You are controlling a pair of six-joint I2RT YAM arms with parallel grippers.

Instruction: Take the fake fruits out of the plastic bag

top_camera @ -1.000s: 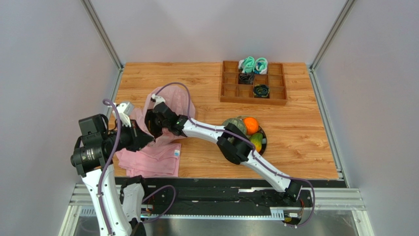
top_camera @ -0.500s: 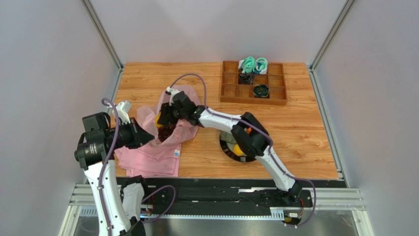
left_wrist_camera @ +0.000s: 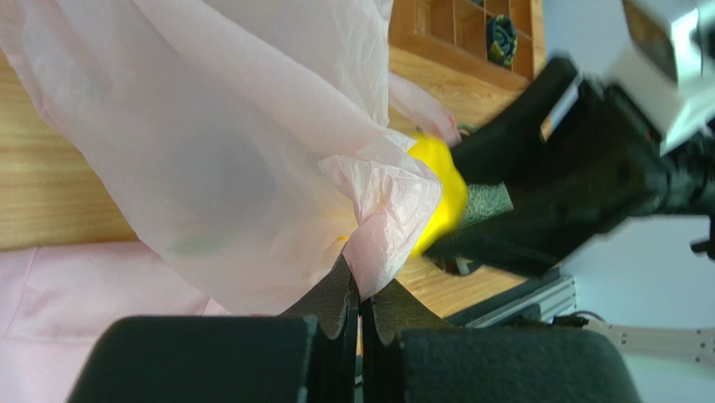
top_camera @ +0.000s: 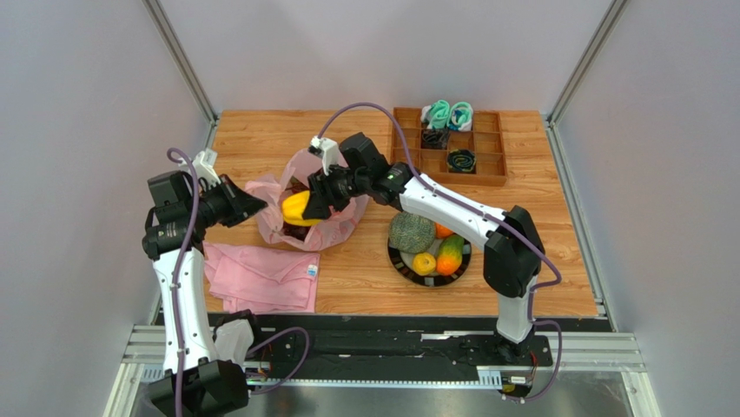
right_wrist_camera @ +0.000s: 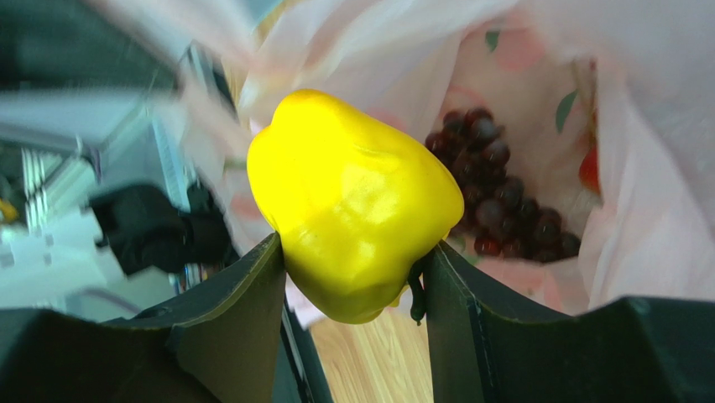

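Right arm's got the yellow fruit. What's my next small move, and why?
Probably swing the right gripper over to the plate and release there. It grips the yellow fruit at the mouth of the bag, the left gripper pinches the bag's edge, and a melon already sits on that plate.

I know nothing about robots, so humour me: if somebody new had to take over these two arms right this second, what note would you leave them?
Left gripper: shut on the edge of the plastic bag, holding it up.
Right gripper: shut on the yellow lobed piece, lifted at the bag's mouth.
Done: melon, orange, lemon and an orange-green fruit sit on the dark plate.
Left: probably set the yellow piece on the plate, then fetch the grapes and a small red piece from inside the bag.
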